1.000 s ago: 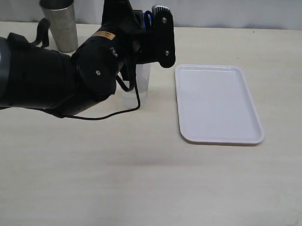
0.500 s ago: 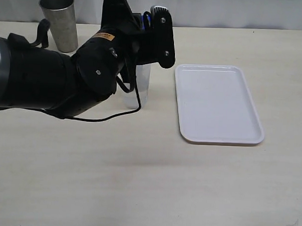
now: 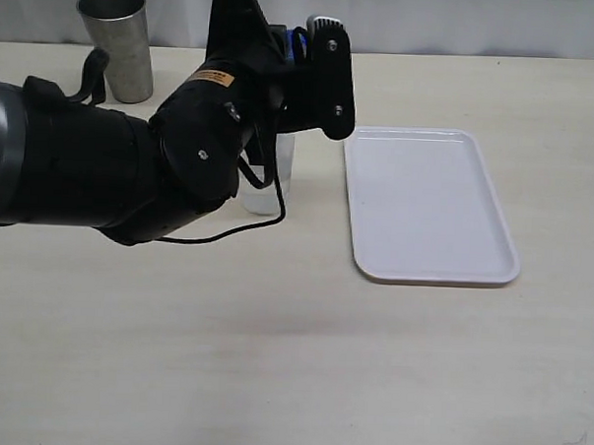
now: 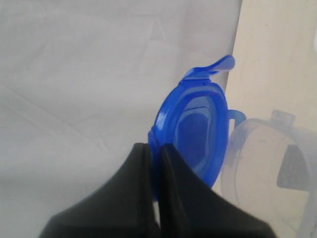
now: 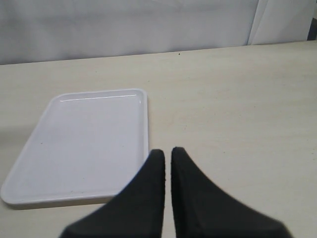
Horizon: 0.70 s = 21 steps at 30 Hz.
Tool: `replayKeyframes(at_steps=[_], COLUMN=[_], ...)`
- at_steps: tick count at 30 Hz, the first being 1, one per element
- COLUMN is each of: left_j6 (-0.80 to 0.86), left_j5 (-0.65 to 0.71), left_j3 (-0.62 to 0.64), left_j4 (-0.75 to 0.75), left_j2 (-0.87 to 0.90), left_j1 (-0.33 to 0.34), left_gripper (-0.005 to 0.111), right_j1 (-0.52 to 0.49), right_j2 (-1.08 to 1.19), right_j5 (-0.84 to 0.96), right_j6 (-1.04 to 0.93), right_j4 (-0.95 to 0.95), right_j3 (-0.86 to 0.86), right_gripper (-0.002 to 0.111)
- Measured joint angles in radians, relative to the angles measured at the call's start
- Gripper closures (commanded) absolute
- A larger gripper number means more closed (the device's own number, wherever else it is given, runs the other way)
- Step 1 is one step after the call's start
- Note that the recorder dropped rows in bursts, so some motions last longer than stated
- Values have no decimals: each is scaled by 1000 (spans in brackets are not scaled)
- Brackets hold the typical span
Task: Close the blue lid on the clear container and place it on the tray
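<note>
My left gripper (image 4: 154,146) is shut on the edge of the blue lid (image 4: 195,131), holding it on edge with one snap tab sticking out. In the left wrist view the clear container (image 4: 267,163) shows its open rim right beside the lid. In the exterior view the left arm (image 3: 182,149) hangs over the clear container (image 3: 269,182), hiding its top, and a bit of the blue lid (image 3: 297,43) shows by the wrist. The white tray (image 3: 431,204) lies to the right with nothing on it. My right gripper (image 5: 167,151) is shut with nothing in it, near the tray (image 5: 84,139).
A grey steel cup (image 3: 118,42) stands at the back left, behind the left arm. The pale table (image 3: 301,361) spreads out in front. A light backdrop runs along the far edge. The right arm is outside the exterior view.
The left arm has shifted a little to the right with the lid, covering more of the container's top. The container and tray stay put.
</note>
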Motion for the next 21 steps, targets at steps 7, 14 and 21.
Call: replayKeyframes(at_steps=[7, 14, 21], left_j6=[0, 0, 0], left_j5=[-64, -86, -93], left_j3=[0, 15, 88], left_j4=[12, 5, 31], left_j2=[0, 0, 0], left_j1=[0, 0, 0], left_gripper=[107, 107, 107], right_j1=[0, 0, 0], right_j2=[0, 0, 0], right_j5=[0, 0, 0], right_j6=[0, 0, 0], right_j4=[0, 0, 0], right_j3=[0, 0, 0], right_gripper=[104, 104, 104])
